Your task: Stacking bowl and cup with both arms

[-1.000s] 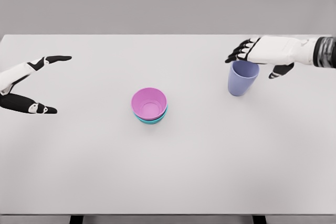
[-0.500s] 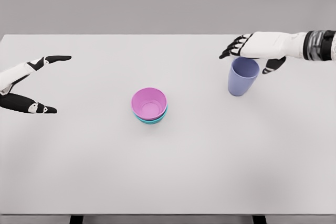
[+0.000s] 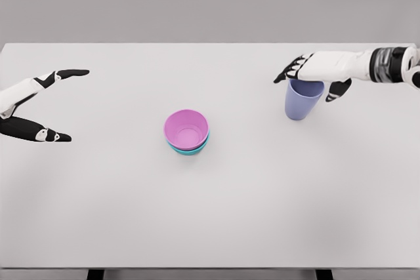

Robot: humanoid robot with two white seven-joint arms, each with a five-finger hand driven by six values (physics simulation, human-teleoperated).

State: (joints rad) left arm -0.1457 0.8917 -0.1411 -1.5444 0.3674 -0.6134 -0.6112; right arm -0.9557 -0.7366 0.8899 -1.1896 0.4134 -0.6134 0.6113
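Observation:
A pink bowl sits nested in a teal bowl at the table's middle. A lavender cup stands upright at the right rear. My right hand hovers over the cup's rim, palm down, fingers spread past its far side and thumb on its right; it holds nothing. My left hand rests open at the far left edge, well away from the bowls.
The white table fills the view, with its front edge at the bottom and a grey wall behind. Nothing else stands on it.
The right hand has dropped slightly onto the cup's rim and its forearm has moved down and slightly to the left. The cup, the bowls and the left hand have not moved.

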